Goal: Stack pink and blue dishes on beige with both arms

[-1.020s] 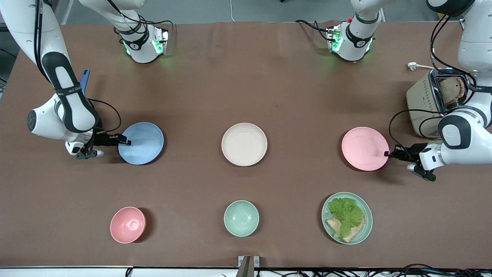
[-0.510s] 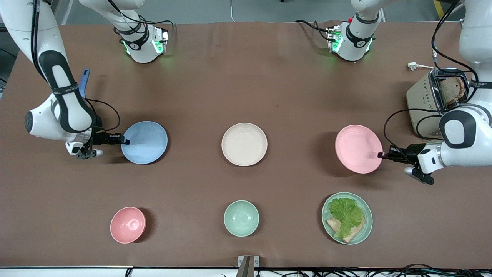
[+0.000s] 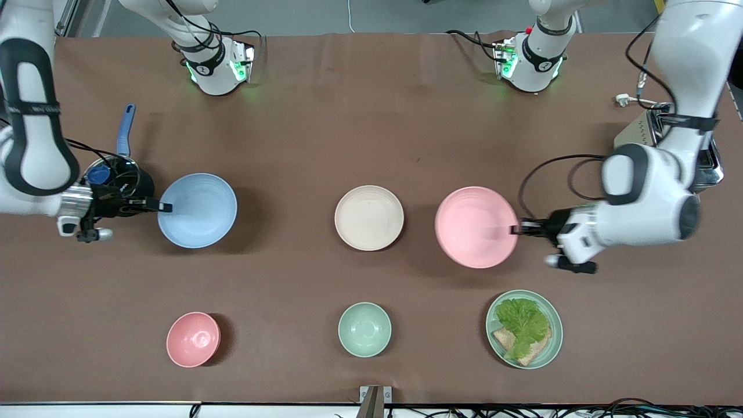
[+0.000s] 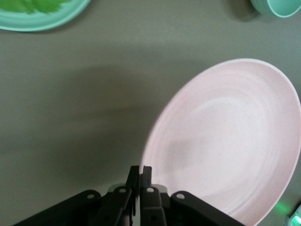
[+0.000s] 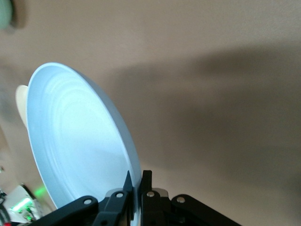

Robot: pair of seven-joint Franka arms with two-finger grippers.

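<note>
No text, label, brand or number can be read with confidence. The black band on the right arm's forearm (image 3: 35, 109) carries a short line of small white lettering, and the black band on the left arm's forearm (image 3: 688, 122) has similar marks, but both are too small to make out. The plates, the bowls, the toaster and the tabletop carry no legible writing in the front view, and neither wrist view shows any lettering on the plate it looks at.
</note>
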